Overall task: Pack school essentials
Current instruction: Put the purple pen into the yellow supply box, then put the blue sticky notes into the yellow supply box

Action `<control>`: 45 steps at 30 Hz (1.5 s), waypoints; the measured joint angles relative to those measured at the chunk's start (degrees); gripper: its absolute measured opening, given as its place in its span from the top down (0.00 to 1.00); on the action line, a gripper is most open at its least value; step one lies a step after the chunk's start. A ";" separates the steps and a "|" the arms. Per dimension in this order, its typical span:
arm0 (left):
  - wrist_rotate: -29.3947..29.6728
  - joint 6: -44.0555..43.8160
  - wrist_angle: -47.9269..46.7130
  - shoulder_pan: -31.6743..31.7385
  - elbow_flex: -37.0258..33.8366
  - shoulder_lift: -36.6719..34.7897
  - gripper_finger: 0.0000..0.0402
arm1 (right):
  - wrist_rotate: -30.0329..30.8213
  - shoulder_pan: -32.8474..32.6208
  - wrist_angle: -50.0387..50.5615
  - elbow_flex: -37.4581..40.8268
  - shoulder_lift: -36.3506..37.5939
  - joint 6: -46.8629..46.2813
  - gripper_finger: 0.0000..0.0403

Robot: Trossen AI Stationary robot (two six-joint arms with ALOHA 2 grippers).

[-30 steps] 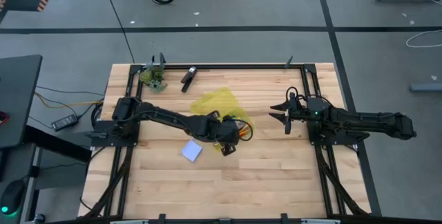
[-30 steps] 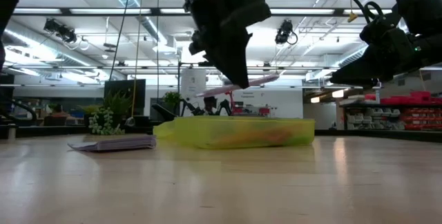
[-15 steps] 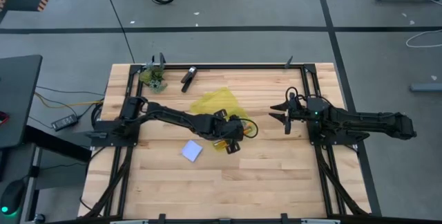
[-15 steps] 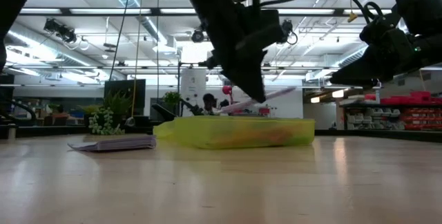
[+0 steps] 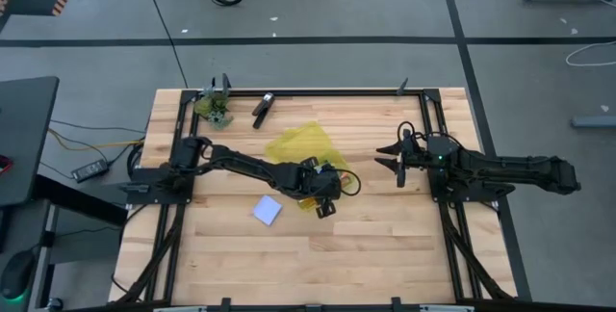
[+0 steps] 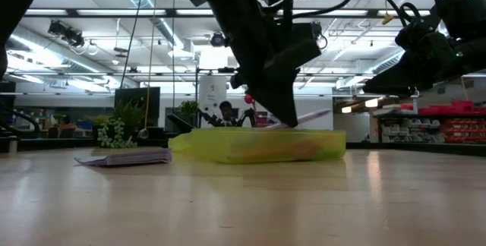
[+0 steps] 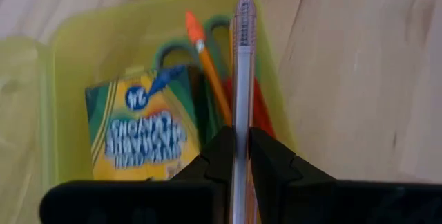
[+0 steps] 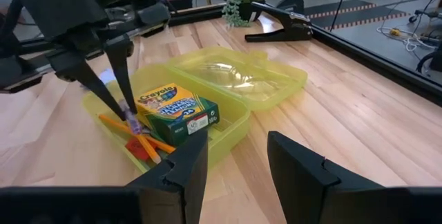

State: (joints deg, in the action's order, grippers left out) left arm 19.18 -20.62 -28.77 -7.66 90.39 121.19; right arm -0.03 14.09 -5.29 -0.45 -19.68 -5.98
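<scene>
From above, the left gripper (image 5: pixel 324 196) hangs over the open translucent yellow plastic case (image 5: pixel 306 148) near the table's middle, while the pale blue-white note pad (image 5: pixel 268 211) lies on the wood just beside it, not yet packed. The right gripper (image 5: pixel 390 156) waits well apart near the right rail, its fingers spread and empty.

At table height, the thin pink pencil (image 6: pixel 304 117) slants from the left gripper down to the case rim.

The left wrist view shows the jaws pinched narrow on the pencil's shaft, its tip over the case's far wall. Below lie the yellow-green crayon box (image 7: pixel 141 137), the thin orange pencil (image 7: pixel 207 68) and the green-handled scissors (image 7: pixel 173 51).

From the right wrist view, the crayon box sits against the case's hinge side, with the pencils beside it.

The pencil looks light, stiff and smooth, so it may roll or pivot; a mid-shaft hold seems best. The pad looks thin and flat, best taken at an edge.
</scene>
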 joint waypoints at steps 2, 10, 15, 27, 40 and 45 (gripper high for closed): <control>0.02 -0.50 -0.14 0.00 -0.04 0.20 0.89 | 0.00 0.02 0.01 0.00 0.00 -0.01 0.61; 0.02 -1.62 0.20 0.00 -0.04 0.68 0.83 | 0.00 0.00 0.02 0.00 0.00 0.00 0.61; 0.04 -1.69 0.15 0.00 -0.04 0.68 0.75 | 0.00 0.00 0.03 0.00 0.00 0.00 0.61; 0.01 -1.27 -4.17 -1.87 -0.02 -1.01 0.74 | -0.01 0.01 0.03 0.00 -0.02 0.00 0.61; -0.37 -3.46 -15.21 -4.22 -0.01 -2.85 0.79 | -0.02 0.02 0.06 0.00 -0.02 0.00 0.61; -0.27 -5.39 -20.50 -5.15 -0.02 -4.13 0.81 | -0.02 0.01 0.03 0.00 -0.02 0.00 0.61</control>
State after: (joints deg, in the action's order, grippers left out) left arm 18.91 -26.01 -49.27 -12.81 90.37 117.05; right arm -0.05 14.10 -5.26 -0.45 -19.70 -5.98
